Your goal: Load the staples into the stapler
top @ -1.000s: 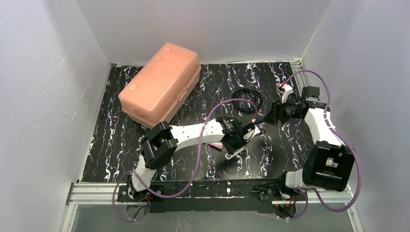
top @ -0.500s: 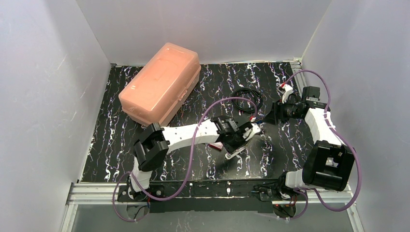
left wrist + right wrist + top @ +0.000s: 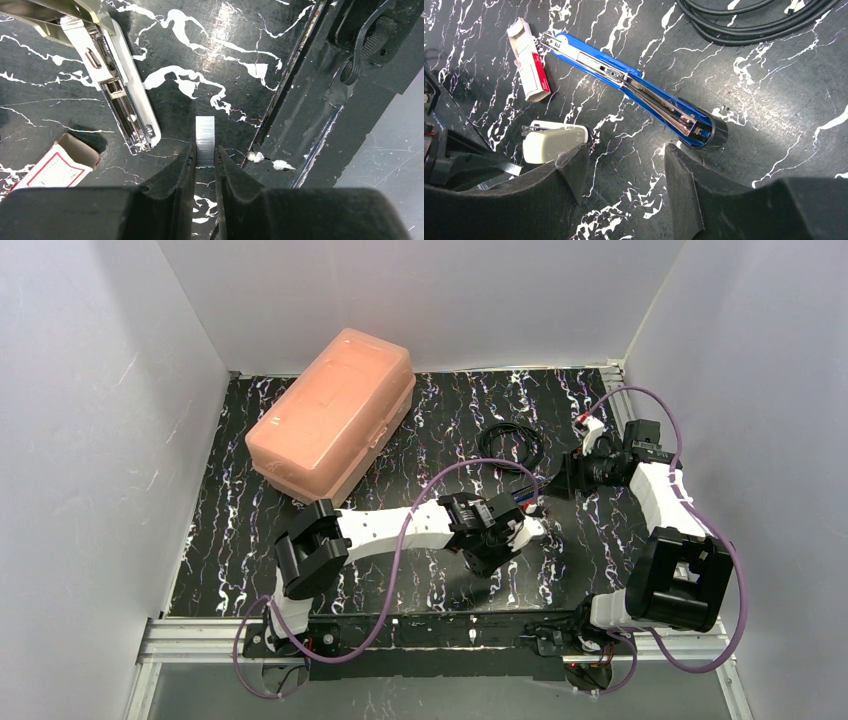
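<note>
My left gripper (image 3: pixel 204 149) is shut on a short silver strip of staples (image 3: pixel 205 131) that sticks out past the fingertips, above the black marbled table. Left of it a white stapler (image 3: pixel 117 92) lies open, its metal channel facing up. The red-and-white staples box (image 3: pixel 54 167) lies beside the stapler's end, open end up. In the right wrist view my right gripper (image 3: pixel 626 150) is open and holds nothing. It hovers over the table close to a blue stapler (image 3: pixel 634 87), also open. The box (image 3: pixel 530 62) and the white stapler (image 3: pixel 555 142) show there too.
A large salmon-pink plastic case (image 3: pixel 330 415) stands at the back left. A coil of black cable (image 3: pixel 510 445) lies behind the staplers. The table's black front rail (image 3: pixel 310 100) runs just right of the held strip. White walls close in three sides.
The left arm has swung its elbow left and carried its gripper a little toward the near right, so it now covers the white stapler in the top view. The right arm stayed still.
</note>
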Controlling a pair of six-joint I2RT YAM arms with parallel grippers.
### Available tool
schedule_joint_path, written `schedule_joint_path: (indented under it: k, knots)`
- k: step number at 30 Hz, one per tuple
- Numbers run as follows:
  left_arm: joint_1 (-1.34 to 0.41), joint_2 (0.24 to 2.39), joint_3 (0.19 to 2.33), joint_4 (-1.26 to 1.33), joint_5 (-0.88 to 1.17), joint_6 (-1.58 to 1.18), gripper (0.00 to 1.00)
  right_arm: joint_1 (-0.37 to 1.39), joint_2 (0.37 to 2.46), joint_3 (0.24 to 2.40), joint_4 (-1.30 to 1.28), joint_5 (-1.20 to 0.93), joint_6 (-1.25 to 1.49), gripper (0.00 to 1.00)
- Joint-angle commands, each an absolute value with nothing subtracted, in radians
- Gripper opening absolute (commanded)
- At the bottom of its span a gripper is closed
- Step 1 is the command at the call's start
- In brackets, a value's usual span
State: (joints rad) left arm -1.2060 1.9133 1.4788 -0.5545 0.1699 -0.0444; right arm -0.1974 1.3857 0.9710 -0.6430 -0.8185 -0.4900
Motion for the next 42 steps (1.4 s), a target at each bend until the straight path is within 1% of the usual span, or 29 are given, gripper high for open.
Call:
schedule_joint_path:
  k: [1, 16, 42]
  knots:
    - [-1.204, 1.930, 1.493, -0.569, 0.184, -0.035, 0.04, -0.208, 1.386, 0.982, -0.663, -0.842, -0.515, 0.64]
    - [-1.169, 1.991, 1.523, -0.586, 0.151, -0.021, 0.03, -0.215, 1.386, 0.983, -0.683, -0.863, -0.533, 0.64]
    - [-1.129, 1.946, 1.474, -0.575, 0.085, -0.005, 0.02, -0.218, 1.388, 0.983, -0.689, -0.868, -0.538, 0.64]
